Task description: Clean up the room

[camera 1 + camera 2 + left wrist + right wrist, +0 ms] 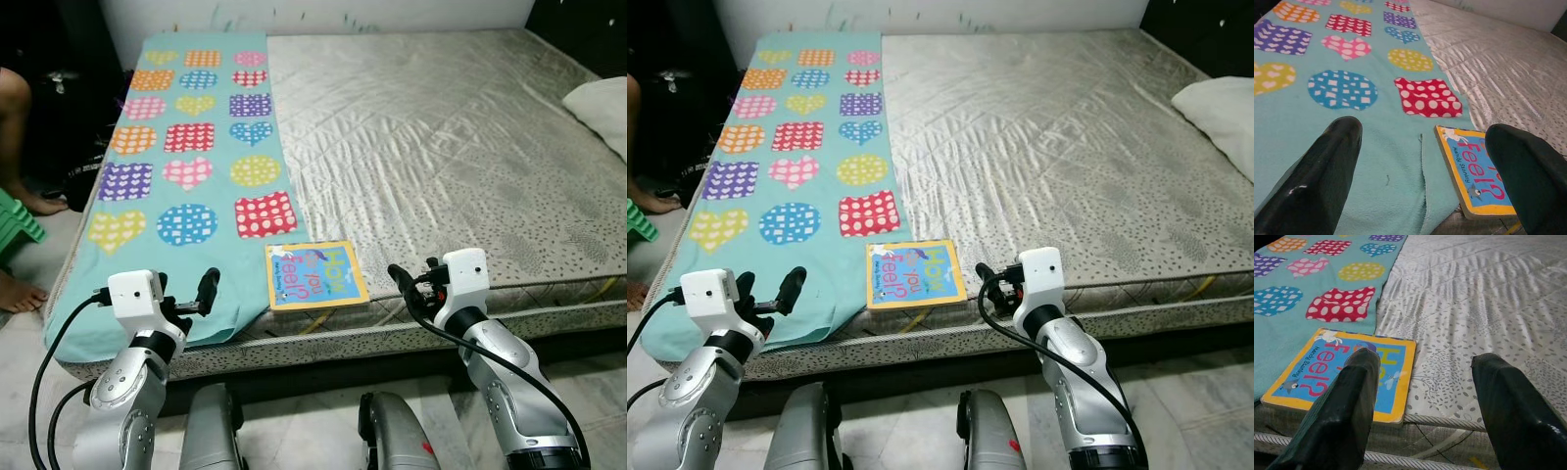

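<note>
Starting at the far left, a person's bare leg [14, 137] and foot [18, 292] stand beside the bed, with one green plastic thing [16, 227] on the floor between them. Next comes the left gripper [196, 294], held over the near corner of the teal blanket [196, 137], fingers spread wide and holding nothing; the left wrist view shows both black fingers [1322, 181] parted, with blanket and book between them. That one blanket runs down the left strip of the mattress [441, 147], printed with hearts, circles and squares in three columns, six rows in all, eighteen patches. Moving right, one book [315, 275], blue with a yellow border, lies flat at the mattress's near edge, its left side touching the blanket's edge. Then the right gripper [411, 282], hovering just right of the book at the bed's edge, fingers also wide apart and empty. Far right, one white pillow [602, 110] sits at the mattress's edge. Down below, the robot's two legs [392, 436] stand on pale tile floor [304, 441].
</note>
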